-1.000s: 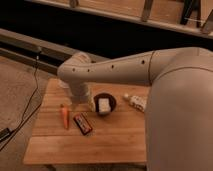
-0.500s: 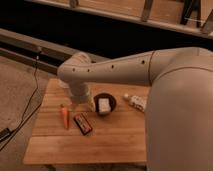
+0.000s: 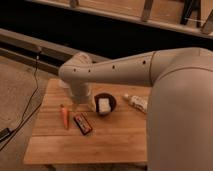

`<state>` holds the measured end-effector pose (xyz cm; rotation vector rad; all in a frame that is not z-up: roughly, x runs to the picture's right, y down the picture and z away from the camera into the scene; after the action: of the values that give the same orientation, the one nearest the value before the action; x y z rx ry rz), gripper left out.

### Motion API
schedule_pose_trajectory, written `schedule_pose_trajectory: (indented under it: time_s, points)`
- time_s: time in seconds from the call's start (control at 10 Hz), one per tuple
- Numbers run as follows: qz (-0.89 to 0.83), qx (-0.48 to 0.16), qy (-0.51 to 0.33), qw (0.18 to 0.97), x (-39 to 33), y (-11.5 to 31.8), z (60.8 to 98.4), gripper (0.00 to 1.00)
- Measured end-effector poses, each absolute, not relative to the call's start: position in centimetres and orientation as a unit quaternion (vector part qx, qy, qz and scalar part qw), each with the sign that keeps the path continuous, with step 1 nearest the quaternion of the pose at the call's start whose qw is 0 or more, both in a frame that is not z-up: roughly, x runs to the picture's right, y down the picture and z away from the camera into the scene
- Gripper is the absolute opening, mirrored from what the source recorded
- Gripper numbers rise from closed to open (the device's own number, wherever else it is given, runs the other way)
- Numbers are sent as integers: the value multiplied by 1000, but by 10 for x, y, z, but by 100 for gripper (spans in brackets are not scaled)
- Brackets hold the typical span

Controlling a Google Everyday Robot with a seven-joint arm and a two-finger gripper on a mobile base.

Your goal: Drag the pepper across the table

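Observation:
The pepper (image 3: 65,116) is a small slim orange vegetable lying on the left part of the light-brown wooden table (image 3: 115,142), pointing toward the front edge. My large pale arm reaches in from the right and bends down over the table's back left. My gripper (image 3: 75,106) sits at the lower end of the wrist, well above the table, just right of and behind the pepper's upper end. It is mostly hidden by the wrist.
A dark rectangular packet with red-orange markings (image 3: 83,123) lies right of the pepper. A dark bowl holding a white item (image 3: 104,104) stands mid-table. A white tube-like item (image 3: 136,102) lies further right. A cable (image 3: 31,100) runs over the floor at left.

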<state>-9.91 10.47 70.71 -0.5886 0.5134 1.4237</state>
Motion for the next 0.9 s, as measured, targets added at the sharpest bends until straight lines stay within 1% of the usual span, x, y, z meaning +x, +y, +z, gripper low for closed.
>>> schedule_pose_trajectory:
  time_s: [0.2,0.4,0.6,0.9]
  points:
    - [629,-260,226,697,-94,106,715,65]
    - [616,-254,217,714,-99,110,736,65]
    - [592,-256,208,735,-118,119,751,65]
    - [556,-260,193,765,-156,130,761,65]
